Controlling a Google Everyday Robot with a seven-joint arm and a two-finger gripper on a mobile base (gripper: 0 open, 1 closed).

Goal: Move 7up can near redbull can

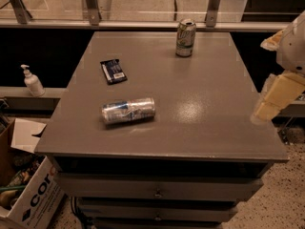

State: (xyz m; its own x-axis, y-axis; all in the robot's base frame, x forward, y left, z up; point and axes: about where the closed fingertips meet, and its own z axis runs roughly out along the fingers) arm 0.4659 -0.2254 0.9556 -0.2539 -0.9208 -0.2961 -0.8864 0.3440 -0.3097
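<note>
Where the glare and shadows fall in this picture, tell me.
Camera view: dim, warm light overall; a pale sheen on the table right of the lying redbull can; bright highlights along that can; the upright 7up can near the far edge shows no clear shadow; the gripper, at the table's right edge, looks pale and washed out.

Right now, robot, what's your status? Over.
Gripper at right edge of table. 7up can upright, far side. Redbull can lying front-left. Dark packet off to the left.
</note>
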